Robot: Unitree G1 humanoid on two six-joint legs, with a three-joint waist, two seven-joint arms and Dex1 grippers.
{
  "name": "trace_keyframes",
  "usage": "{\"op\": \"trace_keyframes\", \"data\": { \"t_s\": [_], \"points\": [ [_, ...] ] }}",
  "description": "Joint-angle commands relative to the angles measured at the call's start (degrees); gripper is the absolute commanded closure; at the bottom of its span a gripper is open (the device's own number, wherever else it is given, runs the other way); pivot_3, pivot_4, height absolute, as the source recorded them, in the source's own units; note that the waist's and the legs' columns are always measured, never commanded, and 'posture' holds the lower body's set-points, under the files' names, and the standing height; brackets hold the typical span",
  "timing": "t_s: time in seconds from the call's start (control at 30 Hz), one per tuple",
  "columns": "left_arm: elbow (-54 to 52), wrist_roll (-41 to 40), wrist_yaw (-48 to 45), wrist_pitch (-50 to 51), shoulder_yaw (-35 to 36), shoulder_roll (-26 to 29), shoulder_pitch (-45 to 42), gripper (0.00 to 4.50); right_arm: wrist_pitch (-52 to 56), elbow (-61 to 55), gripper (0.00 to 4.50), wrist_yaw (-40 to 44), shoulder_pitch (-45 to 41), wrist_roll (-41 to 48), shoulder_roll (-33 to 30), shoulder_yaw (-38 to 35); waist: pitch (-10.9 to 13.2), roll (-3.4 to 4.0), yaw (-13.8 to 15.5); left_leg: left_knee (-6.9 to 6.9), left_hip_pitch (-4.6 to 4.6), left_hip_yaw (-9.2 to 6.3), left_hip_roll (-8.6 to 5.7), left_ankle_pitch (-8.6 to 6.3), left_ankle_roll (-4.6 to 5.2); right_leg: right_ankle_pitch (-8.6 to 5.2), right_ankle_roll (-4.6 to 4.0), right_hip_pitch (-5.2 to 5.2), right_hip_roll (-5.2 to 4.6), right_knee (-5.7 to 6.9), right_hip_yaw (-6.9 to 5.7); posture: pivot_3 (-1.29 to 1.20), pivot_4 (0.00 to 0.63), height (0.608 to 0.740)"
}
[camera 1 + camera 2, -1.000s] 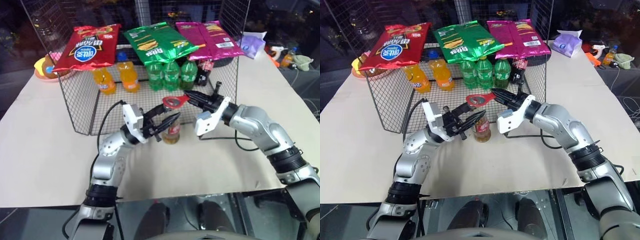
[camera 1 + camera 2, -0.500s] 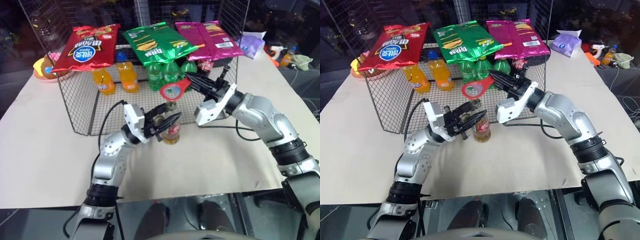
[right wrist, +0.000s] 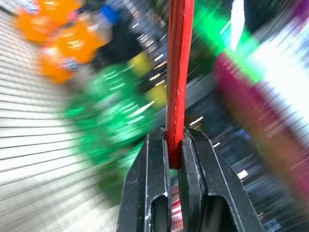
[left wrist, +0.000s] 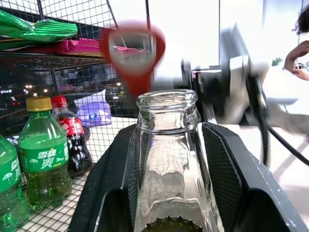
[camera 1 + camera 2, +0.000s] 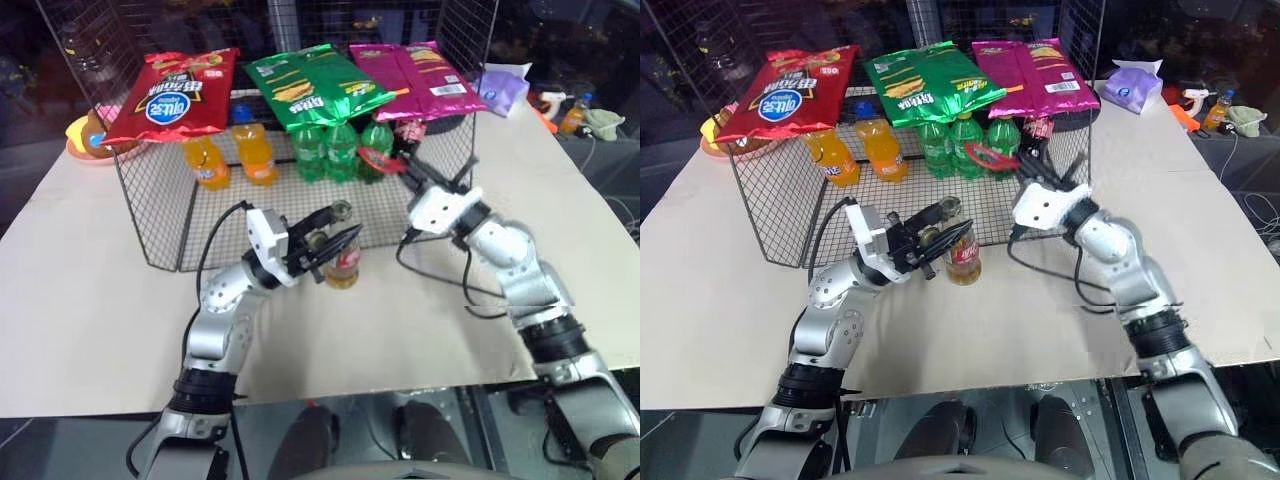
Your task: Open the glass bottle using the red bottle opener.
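Glass bottle (image 4: 166, 159) mouth showed no cap; left gripper (image 5: 325, 243) fingers clamped round neck, right gripper (image 3: 175, 159) pinched red bottle opener (image 3: 179, 72); judged wise: steady bottle, withdraw opener smoothly

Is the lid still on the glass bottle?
No, it is off. The glass bottle shows a bare, open glass rim between the left pincer's fingers.

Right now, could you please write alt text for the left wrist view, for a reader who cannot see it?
The left claw holds the neck of the glass bottle, whose mouth is open with no cap on it. Behind it hangs the blurred red bottle opener; green plastic bottles and a cola bottle stand by a wire rack.
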Motion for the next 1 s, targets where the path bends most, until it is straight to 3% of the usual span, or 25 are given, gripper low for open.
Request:
{"op": "trace_keyframes", "data": {
  "t_s": [0.03,0.17,0.73,1.0],
  "points": [
    [1.83,1.93,1.37,0.44,0.78,0.59,1.22,1.71,4.73,-5.95,4.5,3.08,0.1,5.72,1.28,-1.66,0.1,0.13,-0.11,0.0,-0.01,0.0,-0.01,0.0,0.0,0.0,0.0,-0.01,0.0,0.0,0.0,0.0,0.15,0.74],
    [2.04,2.73,1.58,-0.23,0.74,0.53,1.19,0.07,6.7,-7.35,4.5,4.38,1.12,6.33,1.54,-0.99,0.18,0.13,-0.08,-0.05,-0.24,-0.01,0.0,0.0,0.0,0.0,0.0,-0.3,0.04,0.01,0.0,0.0,0.15,0.74],
    [-1.96,1.03,0.76,1.21,1.72,1.78,3.44,0.07,8.34,-8.5,4.5,5.33,3.36,6.69,1.72,-1.37,0.18,0.13,-0.03,-0.1,-0.93,0.03,-0.01,0.01,-0.02,0.0,0.0,-0.98,0.0,-0.01,0.02,0.0,0.15,0.74],
    [-6.71,-0.62,0.43,3.76,3.04,4.34,7.0,0.07,14.71,-10.67,4.5,8.01,5.44,11.57,0.95,-3.39,0.18,0.13,0.0,-0.09,-1.0,0.01,-0.01,0.01,-0.02,0.0,0.0,-1.02,-0.02,-0.02,0.01,0.0,0.15,0.74]
  ]
}}
